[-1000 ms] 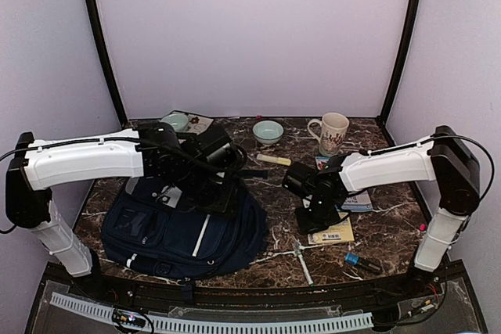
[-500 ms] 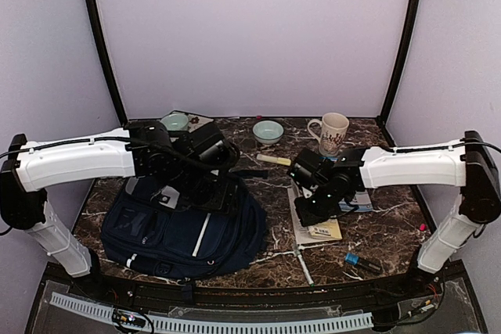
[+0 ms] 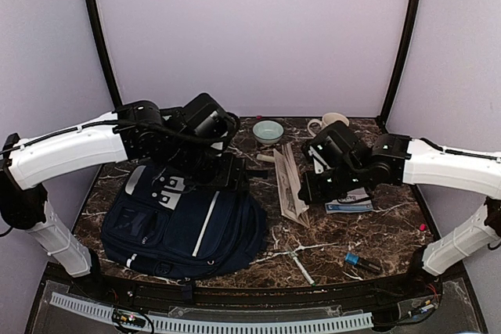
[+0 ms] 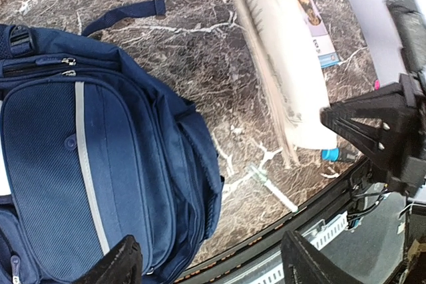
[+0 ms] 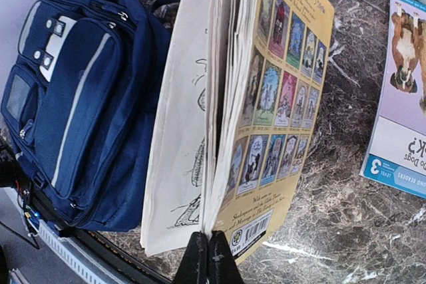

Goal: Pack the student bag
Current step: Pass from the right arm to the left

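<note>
Carrying a book (image 5: 266, 98) on edge above the surface (image 3: 376, 232), the right tool (image 5: 208, 257) is clamped on it, while the left tool (image 4: 213, 265) hangs spread and empty over the bag (image 3: 188, 228), which lies flat at left, seemingly zipped, so it probably needs opening next.

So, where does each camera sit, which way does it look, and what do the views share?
Top external: above and behind the bases, looking down on the table; left arm and right arm show.
Left wrist: above the student bag, looking down; the open left gripper sits at the bottom edge.
Right wrist: looking along the book that the shut right gripper pinches.
Shared: all three show student bag and book.
</note>
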You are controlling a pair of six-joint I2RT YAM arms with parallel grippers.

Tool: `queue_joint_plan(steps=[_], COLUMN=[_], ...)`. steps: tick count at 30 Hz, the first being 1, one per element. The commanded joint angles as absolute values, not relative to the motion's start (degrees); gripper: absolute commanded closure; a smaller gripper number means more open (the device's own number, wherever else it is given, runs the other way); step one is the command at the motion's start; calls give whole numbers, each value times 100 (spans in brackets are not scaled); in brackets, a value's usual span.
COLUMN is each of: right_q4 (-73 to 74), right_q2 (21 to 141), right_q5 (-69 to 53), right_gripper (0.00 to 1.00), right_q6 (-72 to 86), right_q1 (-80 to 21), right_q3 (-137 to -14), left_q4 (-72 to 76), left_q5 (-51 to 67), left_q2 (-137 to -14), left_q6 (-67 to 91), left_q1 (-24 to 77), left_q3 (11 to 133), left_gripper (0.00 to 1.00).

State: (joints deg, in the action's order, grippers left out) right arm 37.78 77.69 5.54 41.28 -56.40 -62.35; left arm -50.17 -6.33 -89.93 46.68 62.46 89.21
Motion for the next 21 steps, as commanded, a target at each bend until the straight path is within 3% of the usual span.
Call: queue_joint_plan(steps=[1, 11, 21], right_q4=[3415, 2828, 2751], right_q2=[7405, 6725, 6793], right_q5=[541, 400, 175], right_gripper=[100, 100, 100], right_q6=[4146, 4203, 4025], right_q1=[-5692, -5695, -5751], right_q3=[-6453, -6394, -6893], left_q4=[-4674, -3488, -2037], left_q5=[-417, 187, 638], left_q2=[-8767, -8292, -8502], left_q6=[4696, 5129, 5112], left_q1=[6013, 5390, 5326], left_q3=[9019, 9053, 8874], left_gripper=[26, 27, 26])
